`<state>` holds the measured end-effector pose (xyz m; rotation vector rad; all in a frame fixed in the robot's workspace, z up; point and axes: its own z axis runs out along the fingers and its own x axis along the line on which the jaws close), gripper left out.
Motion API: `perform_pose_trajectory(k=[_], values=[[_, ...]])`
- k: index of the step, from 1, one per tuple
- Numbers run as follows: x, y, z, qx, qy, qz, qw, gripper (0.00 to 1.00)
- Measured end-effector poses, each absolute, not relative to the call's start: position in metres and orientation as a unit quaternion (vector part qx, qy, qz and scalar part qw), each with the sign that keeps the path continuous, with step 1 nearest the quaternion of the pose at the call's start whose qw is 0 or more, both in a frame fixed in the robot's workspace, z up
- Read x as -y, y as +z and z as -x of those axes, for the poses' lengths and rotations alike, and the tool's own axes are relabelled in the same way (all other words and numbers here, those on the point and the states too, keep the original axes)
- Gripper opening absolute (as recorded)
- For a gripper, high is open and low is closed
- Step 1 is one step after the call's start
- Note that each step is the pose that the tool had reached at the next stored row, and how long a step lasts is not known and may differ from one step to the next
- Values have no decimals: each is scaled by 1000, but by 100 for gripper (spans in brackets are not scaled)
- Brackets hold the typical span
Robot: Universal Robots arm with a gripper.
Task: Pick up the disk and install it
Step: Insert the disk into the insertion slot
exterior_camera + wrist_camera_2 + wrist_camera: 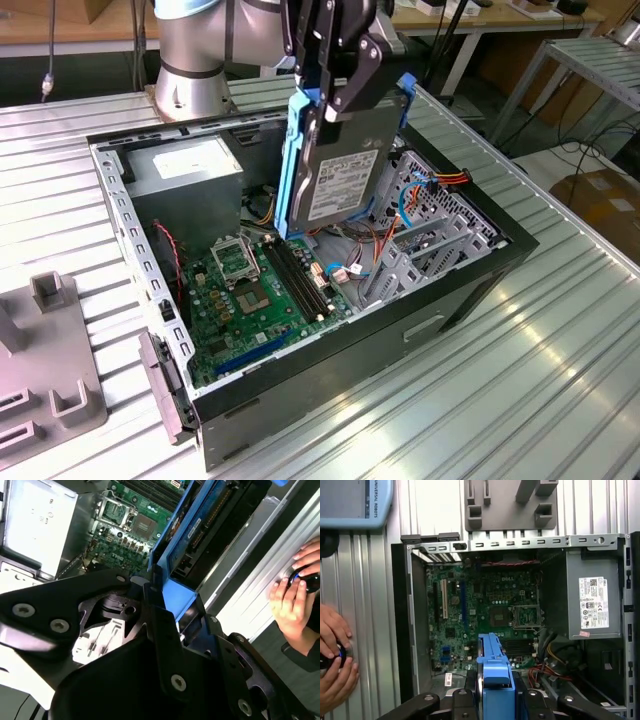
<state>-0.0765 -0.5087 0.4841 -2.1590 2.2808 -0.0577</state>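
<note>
My gripper is shut on the disk, a grey metal drive with a white label, framed by a blue carrier rail. I hold it upright on edge, tilted slightly, above the middle of the open computer case. Its lower end hangs just over the motherboard, beside the metal drive cage. In the second wrist view the disk reaches away from the black fingers. In the first wrist view its blue carrier stands over the motherboard.
A grey power-supply box fills the case's far corner. Coloured cables lie near the cage. A grey fixture plate lies at the exterior view's left. A person's hands rest on a controller beside the case.
</note>
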Motion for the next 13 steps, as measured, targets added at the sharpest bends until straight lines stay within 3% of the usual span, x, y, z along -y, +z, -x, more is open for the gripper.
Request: perform_pose_trajectory(k=[13], values=[[516,481,40,-726,-21,687,-2,37]])
